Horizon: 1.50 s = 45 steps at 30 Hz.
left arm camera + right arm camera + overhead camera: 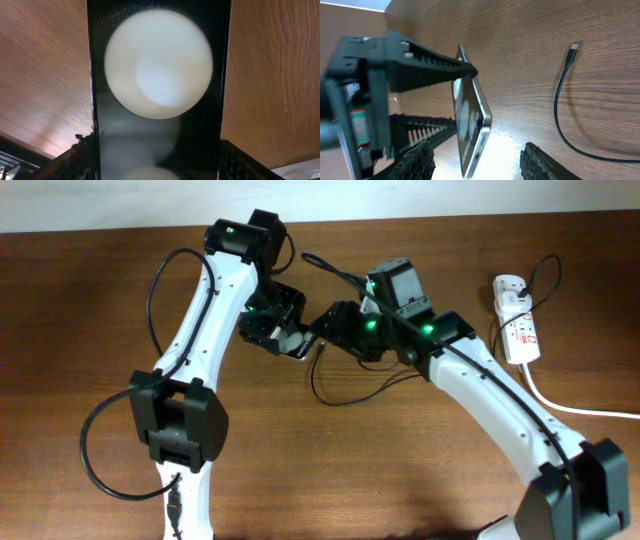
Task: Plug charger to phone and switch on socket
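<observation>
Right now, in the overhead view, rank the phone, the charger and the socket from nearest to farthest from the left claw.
1. phone, gripped in the left claw.
2. charger, its cable looping just to the right.
3. socket, far off to the right.

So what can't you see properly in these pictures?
Writing on the phone: left wrist view, too close, blurred.
Switches on the socket, on or off: overhead view, too small.
Far end of the charger: right wrist view, cut off by the right edge.
</observation>
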Motion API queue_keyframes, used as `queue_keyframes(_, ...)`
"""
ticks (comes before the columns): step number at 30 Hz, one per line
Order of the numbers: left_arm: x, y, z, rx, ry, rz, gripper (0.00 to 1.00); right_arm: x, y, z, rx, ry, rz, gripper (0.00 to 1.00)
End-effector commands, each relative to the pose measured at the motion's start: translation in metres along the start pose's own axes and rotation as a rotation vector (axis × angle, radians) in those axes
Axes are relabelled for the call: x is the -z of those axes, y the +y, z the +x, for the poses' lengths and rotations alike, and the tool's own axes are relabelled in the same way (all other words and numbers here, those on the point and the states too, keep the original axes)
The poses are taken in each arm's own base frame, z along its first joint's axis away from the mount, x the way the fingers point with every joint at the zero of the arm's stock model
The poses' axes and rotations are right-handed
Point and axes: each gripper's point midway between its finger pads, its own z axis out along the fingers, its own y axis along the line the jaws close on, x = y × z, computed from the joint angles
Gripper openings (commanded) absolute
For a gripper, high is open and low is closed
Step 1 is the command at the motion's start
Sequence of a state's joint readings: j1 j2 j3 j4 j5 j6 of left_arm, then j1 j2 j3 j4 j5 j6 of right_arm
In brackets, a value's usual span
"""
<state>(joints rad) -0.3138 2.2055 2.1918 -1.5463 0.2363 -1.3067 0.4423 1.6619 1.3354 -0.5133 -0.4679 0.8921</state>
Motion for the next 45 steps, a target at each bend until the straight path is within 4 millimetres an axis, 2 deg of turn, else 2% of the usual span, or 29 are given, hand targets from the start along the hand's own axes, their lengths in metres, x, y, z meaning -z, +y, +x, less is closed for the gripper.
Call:
queue_keyframes(1,0.002,-0.006,0.006,0.005,0.015,0.02,0.0,-0.023,-0.005,0.003,-0.016,0.012,0.03,0.59)
queue_keyframes(6,0.002,-0.007,0.007,0.004,0.018,0.021,0.0,-0.041,-0.005,0.007,0.001,0.027,0.027,0.59)
queue_keyframes(13,0.002,-0.007,0.007,0.005,0.018,0.021,0.0,-0.056,0.01,0.011,0.037,0.011,-0.014,0.57)
queue_keyframes(20,0.002,-0.007,0.007,0.005,0.018,0.021,0.0,-0.069,0.0,0.015,0.002,0.025,0.02,0.52)
queue_keyframes(24,0.002,-0.007,0.007,0.005,0.022,0.022,0.0,-0.07,0.005,0.012,0.012,0.014,0.001,0.43)
queue_keyframes(28,0.002,-0.007,0.009,0.004,0.032,0.024,0.0,-0.069,0.011,0.008,0.017,-0.002,-0.025,0.39)
queue_keyframes(39,0.002,-0.007,0.009,0.005,0.033,0.024,0.0,-0.069,0.012,0.01,0.003,0.006,-0.032,0.24)
queue_keyframes(41,0.002,-0.007,0.009,0.004,0.033,0.024,0.0,-0.069,0.013,0.01,0.003,0.01,-0.035,0.16)
queue_keyframes(44,0.002,-0.007,0.009,0.004,0.033,0.024,0.0,-0.069,0.015,0.012,0.005,0.019,-0.046,0.11)
queue_keyframes(45,0.002,-0.007,0.009,0.004,0.033,0.024,0.0,-0.069,0.016,0.012,0.006,0.018,-0.049,0.04)
